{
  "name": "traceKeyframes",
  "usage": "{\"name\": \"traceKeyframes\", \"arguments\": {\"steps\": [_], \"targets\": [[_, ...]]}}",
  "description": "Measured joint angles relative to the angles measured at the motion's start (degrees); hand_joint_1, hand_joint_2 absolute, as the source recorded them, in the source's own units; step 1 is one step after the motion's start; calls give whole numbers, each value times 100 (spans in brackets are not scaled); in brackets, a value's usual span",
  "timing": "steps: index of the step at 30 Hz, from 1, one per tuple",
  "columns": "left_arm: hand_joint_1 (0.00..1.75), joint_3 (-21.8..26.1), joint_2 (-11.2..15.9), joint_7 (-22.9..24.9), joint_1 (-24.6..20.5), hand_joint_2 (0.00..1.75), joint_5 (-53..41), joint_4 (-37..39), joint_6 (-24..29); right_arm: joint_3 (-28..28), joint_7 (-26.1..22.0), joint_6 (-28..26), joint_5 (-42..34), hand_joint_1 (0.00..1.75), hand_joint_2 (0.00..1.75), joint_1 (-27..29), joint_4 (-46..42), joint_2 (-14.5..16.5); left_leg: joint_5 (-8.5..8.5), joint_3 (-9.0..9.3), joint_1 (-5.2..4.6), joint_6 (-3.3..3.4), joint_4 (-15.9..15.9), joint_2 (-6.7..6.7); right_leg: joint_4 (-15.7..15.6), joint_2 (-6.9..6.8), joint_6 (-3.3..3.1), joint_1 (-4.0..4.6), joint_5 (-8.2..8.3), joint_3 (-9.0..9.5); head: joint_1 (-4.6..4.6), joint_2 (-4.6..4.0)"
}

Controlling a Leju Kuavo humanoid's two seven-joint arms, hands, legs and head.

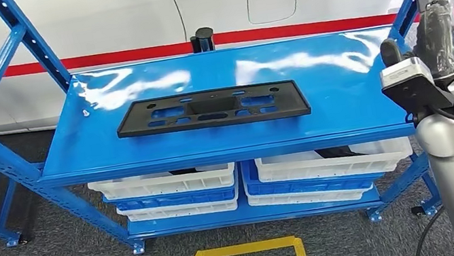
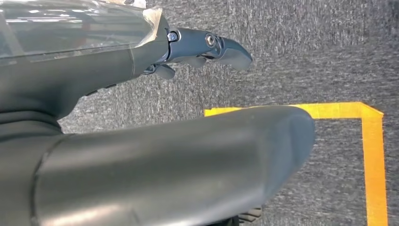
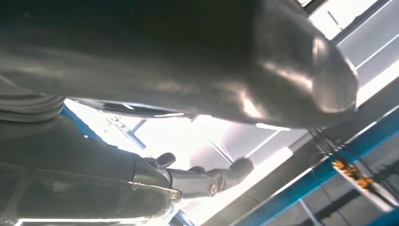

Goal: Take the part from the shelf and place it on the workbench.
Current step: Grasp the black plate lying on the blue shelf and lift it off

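Lying flat on the top level of the blue shelf (image 1: 341, 82), the part (image 1: 212, 109) is a long, thin black plastic panel, roughly rectangular, with several cut-out openings along its length and slightly flared ends. It sits about midway along the level, near the front edge, with nothing touching it. Below it, white and blue bins (image 1: 175, 190) are stacked on the lower level.

From the head view, the right robot hand (image 1: 432, 16) is raised at the shelf's right end, well apart from the part, fingers pointing upward and fairly straight, holding nothing; the silver forearm rises from the lower right corner with a camera block at the wrist. The right wrist view looks up past the thick thumb and dark fingers (image 3: 221, 176) toward bright ceiling and blue shelf beams, confirming nothing is between them.

The left wrist view shows the left robot hand (image 2: 188, 52) over grey carpet (image 2: 306, 47) and a yellow tape outline (image 2: 371, 155), its fingers extended, apart from the thumb and empty.
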Motion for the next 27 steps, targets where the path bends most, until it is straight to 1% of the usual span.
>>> {"name": "traceKeyframes", "arguments": {"steps": [2, 3, 4, 5, 6, 7, 8, 9, 10, 11, 12, 13, 14, 15, 16, 19, 22, 24, 27], "targets": [[0, 0, 6, 1, -3, 0, -2, -1, 0, 0, -1, 0, 1, 0, 0, -5, 2, -1, -70, -23, 20, -61, 65, 20, -6, 8, -82, -38, -26, 26, -7, 0], [0, 0, 7, 2, -6, 0, -4, -2, 0, 0, -3, 0, 2, 0, 0, -10, 2, -2, -149, -90, 34, -103, 211, 31, -12, 8, -123, -62, -42, 53, -17, 0], [0, -1, 8, 5, -8, 0, -7, -2, 0, 1, -7, 1, 0, 0, 0, -16, 2, -3, -274, -235, 55, -148, 490, 43, -17, 6, -161, -83, -63, 83, -24, 0], [0, -1, 5, 10, -7, 0, -9, -2, 0, 2, -12, 5, -4, 0, 0, -20, 3, -4, -417, -438, 77, -192, 861, 56, -17, 3, -194, -81, -88, 107, -33, 0], [0, -2, 5, 17, -2, 0, -9, -1, 0, 5, -19, 15, -10, 0, 0, -21, 7, -4, -545, -691, 106, -229, 1267, 68, -16, 0, -214, -83, -113, 128, -38, 0], [0, -2, 6, 23, 6, 0, -9, 1, 0, 10, -26, 27, -17, 0, 0, -21, 14, -4, -601, -915, 134, -257, 1579, 78, -15, -1, -218, -85, -138, 151, -37, 0], [0, -2, 8, 27, 15, 0, -9, 2, 0, 16, -30, 37, -22, 0, 0, -20, 25, -4, -546, -1049, 159, -278, 1694, 89, -14, 1, -210, -92, -166, 181, -39, 0], [0, -2, 10, 28, 22, 0, -8, 2, 0, 21, -34, 45, -26, 0, 0, -21, 37, -4, -382, -1074, 182, -291, 1595, 100, -14, 3, -193, -101, -197, 221, -39, 0], [0, -2, 13, 24, 26, 0, -7, 2, 0, 25, -38, 51, -28, 0, 0, -24, 49, -4, -133, -979, 201, -297, 1277, 108, -14, 4, -169, -114, -232, 270, -39, 0], [0, -2, 14, 18, 27, 0, -5, 2, 0, 28, -42, 56, -30, 0, 0, -30, 60, -4, 125, -828, 217, -297, 860, 118, -16, 6, -140, -123, -267, 317, -40, 0], [0, -2, 15, 11, 25, 0, -2, 2, 0, 31, -46, 65, -32, 0, 0, -43, 70, -5, 302, -663, 217, -291, 486, 119, -12, 9, -104, -112, -302, 351, -41, 0], [0, -2, 15, 5, 24, 0, 3, 2, 0, 36, -49, 74, -33, 0, 0, -59, 80, -8, 411, -543, 217, -276, 219, 116, -5, 11, -74, -96, -332, 369, -39, 0], [0, -2, 11, 2, 26, 0, 9, 3, 1, 42, -50, 81, -33, 0, 0, -72, 88, -14, 437, -481, 208, -261, 93, 110, -3, 12, -56, -70, -351, 373, -38, 0], [0, -2, 8, 1, 27, 0, 14, 3, 2, 46, -51, 87, -34, 0, 0, -82, 97, -25, 425, -459, 189, -247, 71, 98, -3, 10, -47, -50, -362, 373, -34, 0], [0, -1, 6, 0, 30, 0, 18, 3, 3, 52, -51, 93, -34, 0, 0, -86, 106, -36, 431, -464, 177, -234, 70, 88, -15, 3, -50, -48, -364, 378, -31, 0], [0, -2, 6, 0, 32, 0, 20, 2, 4, 79, -55, 150, -29, 0, 0, -97, 139, -63, 417, -467, 137, -192, 72, 59, -75, -20, -46, -64, -362, 417, -28, 0], [0, -2, 7, 7, 31, 0, 30, 2, 4, 144, -51, 308, 1, 0, 0, -153, 186, -119, 405, -466, 127, -148, 72, 50, -118, -25, -28, -70, -352, 442, -28, 0], [0, -2, 8, 16, 31, 0, 36, 2, 4, 196, -46, 379, 12, 0, 0, -197, 224, -161, 401, -466, 125, -132, 73, 48, -134, -27, -14, -71, -344, 449, -28, 0], [0, -2, 11, 22, 31, 0, 44, 2, 4, 282, -26, 487, 49, 0, 0, -266, 278, -191, 399, -466, 123, -126, 74, 48, -141, -27, 1, -72, -340, 452, -28, 0]]}}
